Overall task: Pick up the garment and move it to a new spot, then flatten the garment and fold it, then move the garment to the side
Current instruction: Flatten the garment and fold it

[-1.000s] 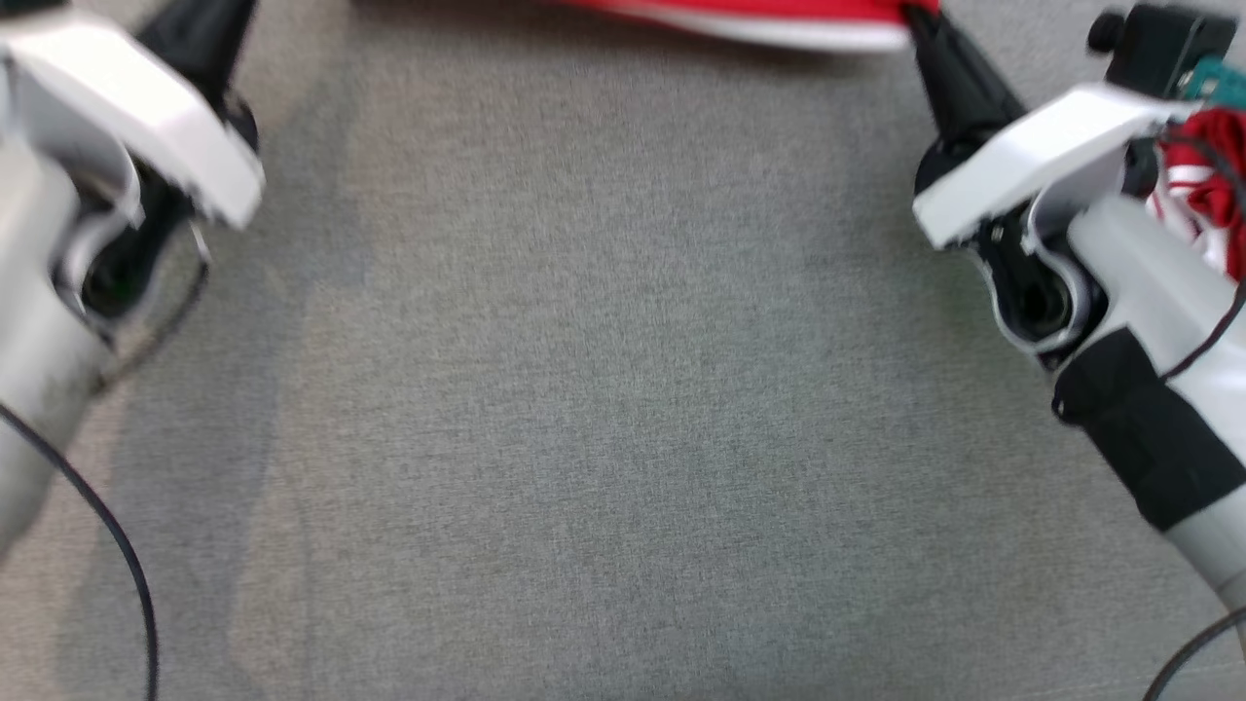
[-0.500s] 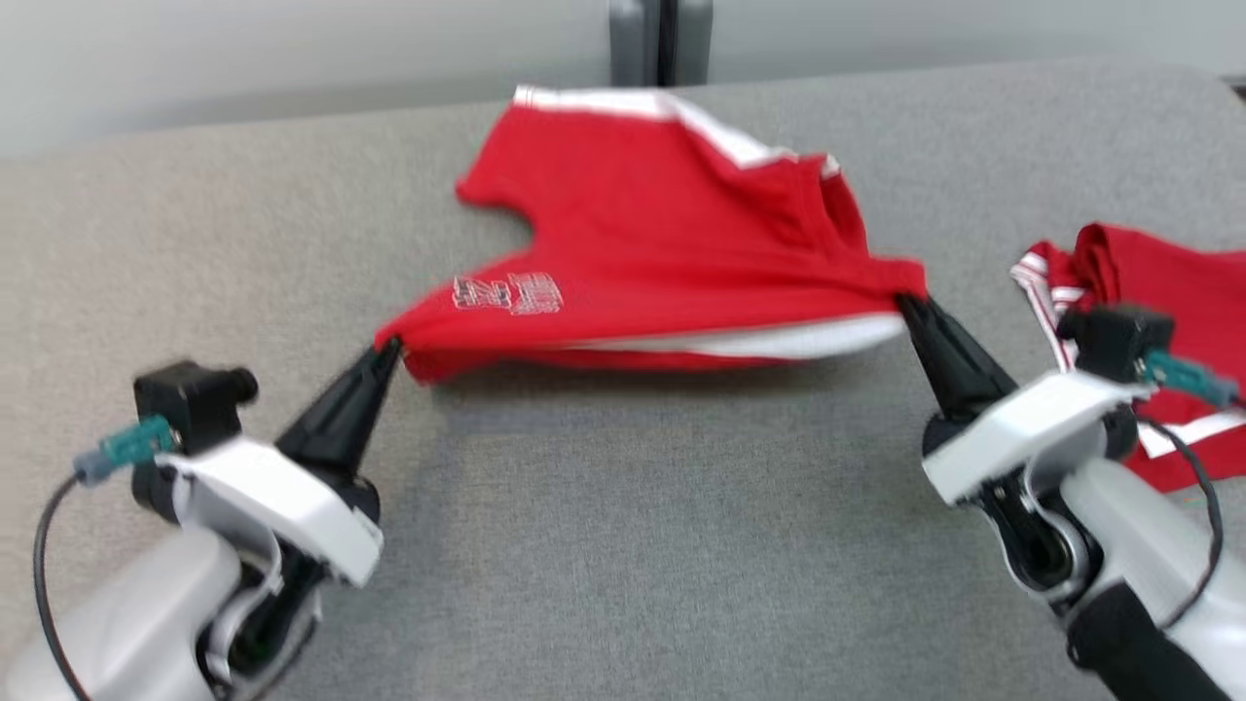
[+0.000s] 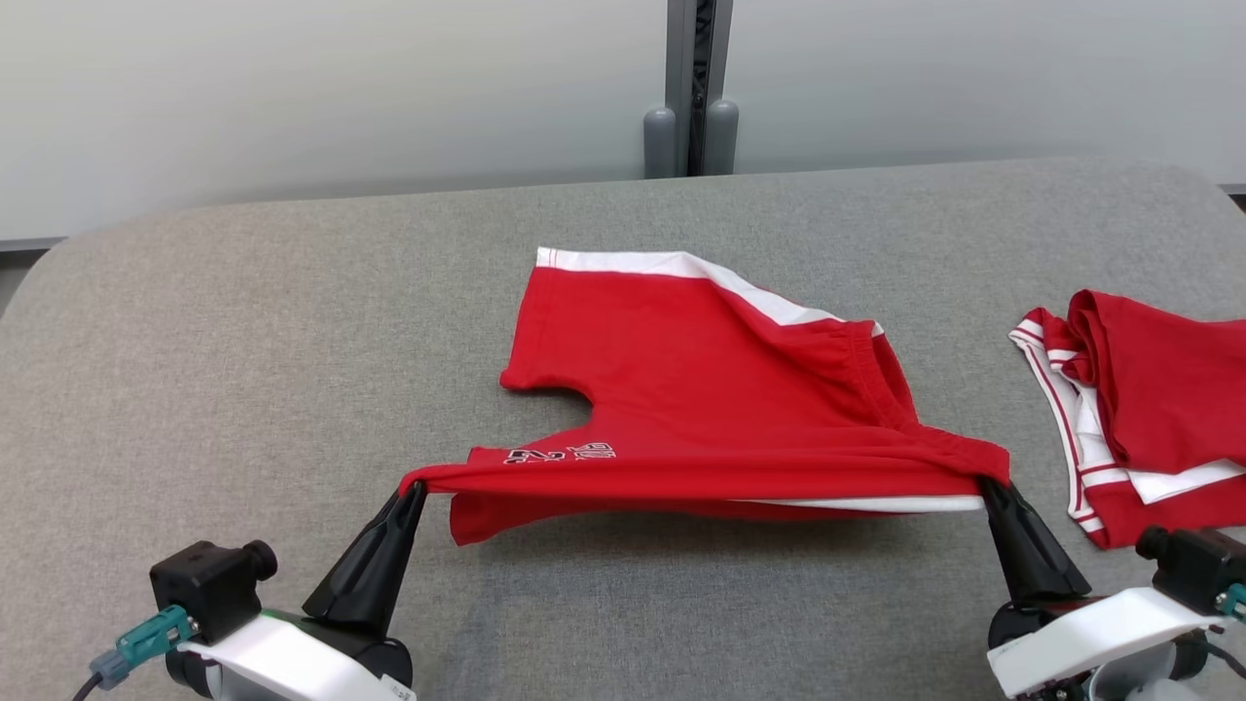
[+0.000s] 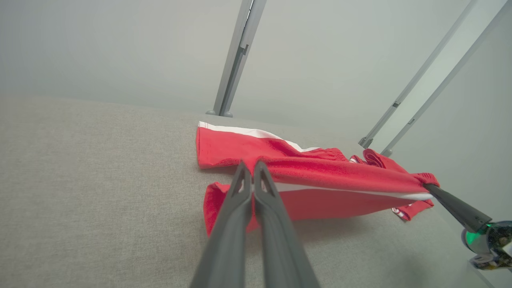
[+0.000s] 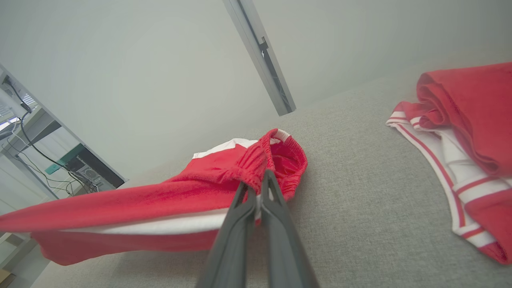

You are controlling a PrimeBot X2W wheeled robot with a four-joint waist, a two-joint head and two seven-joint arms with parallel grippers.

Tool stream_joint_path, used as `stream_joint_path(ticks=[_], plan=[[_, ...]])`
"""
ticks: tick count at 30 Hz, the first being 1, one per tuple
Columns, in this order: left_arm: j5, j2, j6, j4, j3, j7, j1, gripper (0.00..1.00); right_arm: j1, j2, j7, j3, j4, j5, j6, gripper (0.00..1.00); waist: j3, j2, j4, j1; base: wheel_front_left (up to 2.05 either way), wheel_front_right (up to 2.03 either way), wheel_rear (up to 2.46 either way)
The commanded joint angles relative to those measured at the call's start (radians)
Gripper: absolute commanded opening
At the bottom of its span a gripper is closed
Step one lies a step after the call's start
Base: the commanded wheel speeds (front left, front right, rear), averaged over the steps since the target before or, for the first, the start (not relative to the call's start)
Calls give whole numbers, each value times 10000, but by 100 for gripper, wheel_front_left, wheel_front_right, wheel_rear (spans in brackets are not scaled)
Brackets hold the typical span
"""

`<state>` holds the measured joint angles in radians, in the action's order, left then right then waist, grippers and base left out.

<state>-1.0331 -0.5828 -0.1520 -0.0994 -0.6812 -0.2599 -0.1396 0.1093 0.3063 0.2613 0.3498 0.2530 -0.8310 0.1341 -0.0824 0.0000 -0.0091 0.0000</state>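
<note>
The garment is a pair of red shorts with white side stripes and white lettering on one leg, lying mid-table with its near edge lifted and pulled taut. My left gripper is shut on the near leg's hem; in the left wrist view that gripper pinches the garment. My right gripper is shut on the elastic waistband end, seen up close in the right wrist view where the gripper bites the bunched garment. The far leg rests flat on the table.
The grey fabric-covered table has rounded far corners. A second red-and-white folded garment lies at the right edge. A grey post stands behind the table against a pale wall.
The head camera has tilted up, bringing the table's far edge and wall into view. Both grippers stay shut on the garment, which now shows stretched taut between them.
</note>
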Motion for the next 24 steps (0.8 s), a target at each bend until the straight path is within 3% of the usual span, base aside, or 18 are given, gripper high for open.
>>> stream_joint_path(ticks=[1, 10, 24], plan=[[214, -31, -29, 88, 227, -67, 106, 0, -232, 1, 54, -300, -74, 143, -60, 0, 107, 0, -6, 0, 0, 0, 0], [520, 442, 378, 957, 37, 26, -745, 0, 353, -211, 53, -38, 156, 514, -57, 0, 90, 0, -151, 0, 0, 0, 0], [849, 1479, 1804, 3992, 146, 15, -3607, 0, 2677, -407, 52, 234, 1610, 588, -55, 0, -1195, 0, -590, 0, 0, 0, 0]])
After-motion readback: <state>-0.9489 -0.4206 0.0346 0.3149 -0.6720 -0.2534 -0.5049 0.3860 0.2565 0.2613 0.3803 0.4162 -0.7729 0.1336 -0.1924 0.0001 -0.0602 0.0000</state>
